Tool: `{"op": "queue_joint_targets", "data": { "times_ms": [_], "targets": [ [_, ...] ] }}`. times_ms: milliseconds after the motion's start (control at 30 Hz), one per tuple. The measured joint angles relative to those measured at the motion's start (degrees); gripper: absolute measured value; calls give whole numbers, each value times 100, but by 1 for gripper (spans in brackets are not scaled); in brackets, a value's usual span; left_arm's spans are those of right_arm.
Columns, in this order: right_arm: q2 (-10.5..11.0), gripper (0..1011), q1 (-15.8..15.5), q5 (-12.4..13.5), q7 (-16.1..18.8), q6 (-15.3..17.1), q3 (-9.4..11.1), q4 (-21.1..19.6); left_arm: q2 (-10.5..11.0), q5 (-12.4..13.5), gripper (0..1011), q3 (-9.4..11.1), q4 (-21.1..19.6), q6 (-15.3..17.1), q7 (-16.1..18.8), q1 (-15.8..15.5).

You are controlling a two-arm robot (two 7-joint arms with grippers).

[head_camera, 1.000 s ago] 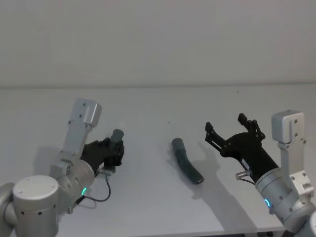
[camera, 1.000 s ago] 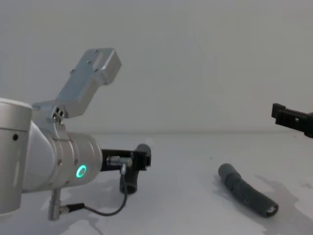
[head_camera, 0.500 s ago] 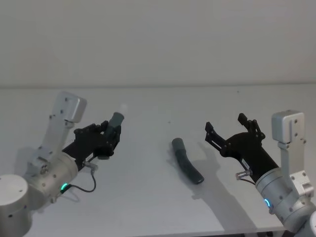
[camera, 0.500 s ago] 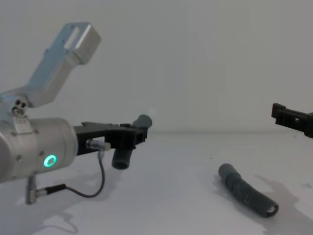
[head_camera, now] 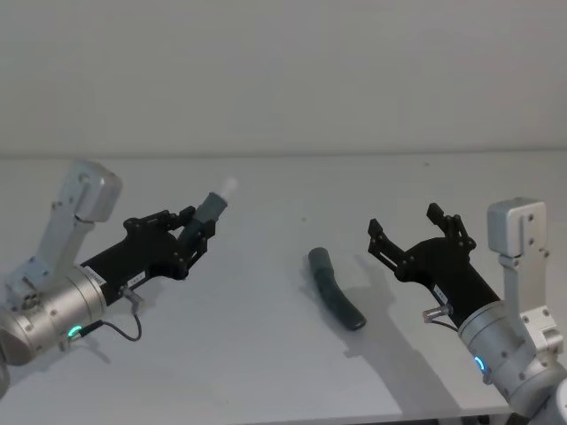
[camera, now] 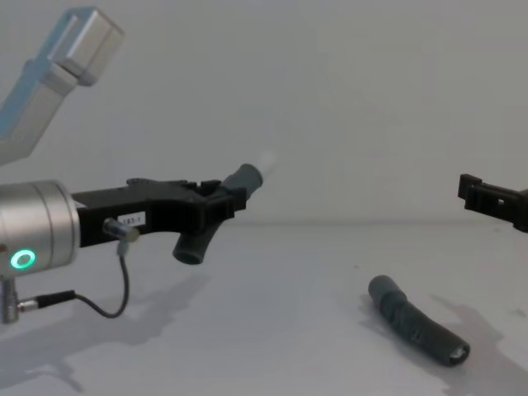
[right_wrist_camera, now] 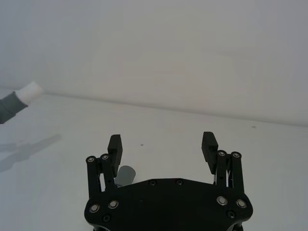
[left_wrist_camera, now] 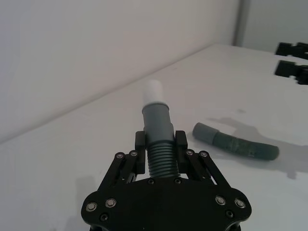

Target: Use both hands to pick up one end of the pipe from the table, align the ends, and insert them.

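One white-tipped pipe piece sits clamped in the left claw.

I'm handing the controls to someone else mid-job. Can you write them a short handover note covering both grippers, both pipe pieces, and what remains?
Left gripper: shut on the white-tipped pipe piece, held above the table, with the white tip pointing up and away from the robot.
Right gripper: open and empty, hovering to the right of the darker pipe piece.
Darker pipe piece: lying on the table between the two grippers, untouched.
Done: one piece picked up.
Left: grasp the darker piece with the right gripper, lift it, line up its cuff with the white tip, and insert.
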Motion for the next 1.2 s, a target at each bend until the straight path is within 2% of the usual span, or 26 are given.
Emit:
{"op": "queue_joint_targets", "data": {
  "times_ms": [67, 333, 900, 1000, 1200],
  "targets": [
    [0, 1002, 0, 0, 0, 0, 0, 0, 73, -72, 327, -2, 49, -120, -204, -39],
    [0, 1002, 0, 0, 0, 0, 0, 0, 255, -234, 327, -6, 166, -390, -669, -132],
    [21, 1002, 25, 7, 65, 25, 1, 0, 393, -358, 327, -9, 255, -595, -1021, -201],
    [69, 1002, 68, 43, 171, 113, -1, -5, 406, -369, 327, -9, 264, -616, -1056, -210],
    [208, 1002, 182, 143, 417, 513, -28, -78, 421, -380, 327, -8, 271, -635, -1089, -215]
  ]
}}
